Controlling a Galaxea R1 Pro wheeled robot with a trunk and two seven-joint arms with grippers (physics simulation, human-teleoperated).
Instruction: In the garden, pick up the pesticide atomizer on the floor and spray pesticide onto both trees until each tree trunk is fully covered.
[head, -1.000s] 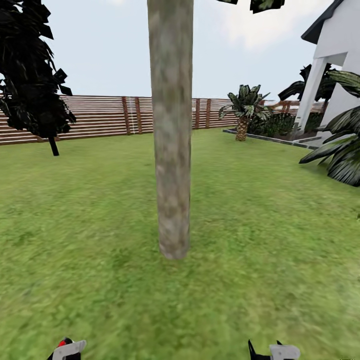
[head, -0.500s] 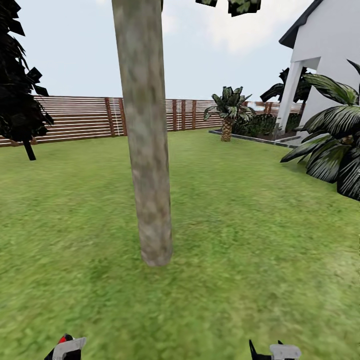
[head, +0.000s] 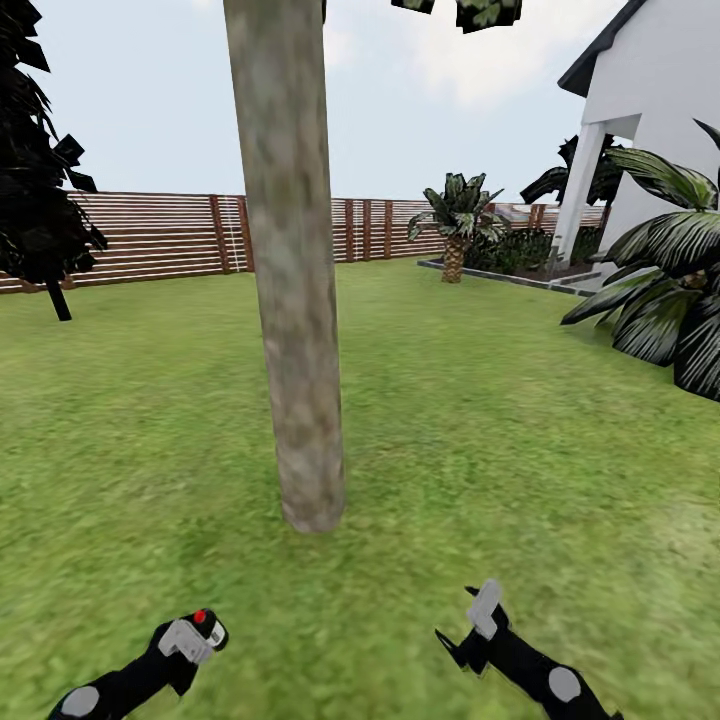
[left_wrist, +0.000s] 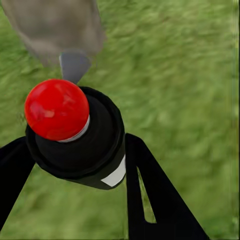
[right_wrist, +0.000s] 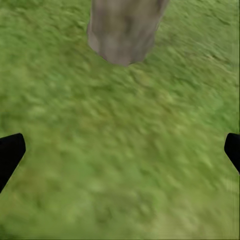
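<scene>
A thick, mottled grey-tan tree trunk (head: 290, 270) rises from a wide green lawn (head: 480, 420), standing ahead of the robot and a little to its left. A scrap of dark jagged foliage (head: 470, 12) shows at the top of the head view.

The left pincer (head: 190, 635), black with a pale grey pad, is low in the head view and closed around the small dark pesticide atomizer bottle (head: 205, 625), whose red tip points up toward the trunk. In the left wrist view the bottle (left_wrist: 75, 135) sits gripped between the two black fingers (left_wrist: 150, 195), its round red cap uppermost with a thin white band under it. A small white patch shows on the bottle's side; no writing can be read on it. The foot of the trunk (left_wrist: 55, 27) lies just beyond the bottle.

The right pincer (head: 478, 625) is low on the robot's right, spread wide and holding nothing. In the right wrist view its black fingertips (right_wrist: 10, 152) sit at opposite edges, with grass between them and the trunk base (right_wrist: 125, 30) ahead.

Farther off, a reddish-brown slatted wooden fence (head: 160, 235) runs across the lawn's far side. A dark-leaved tree (head: 40, 180) stands at the left, a short palm (head: 455, 225) near a white house (head: 660, 120) at the right, and large dark green fronds (head: 670, 290) reach in from the right edge.
</scene>
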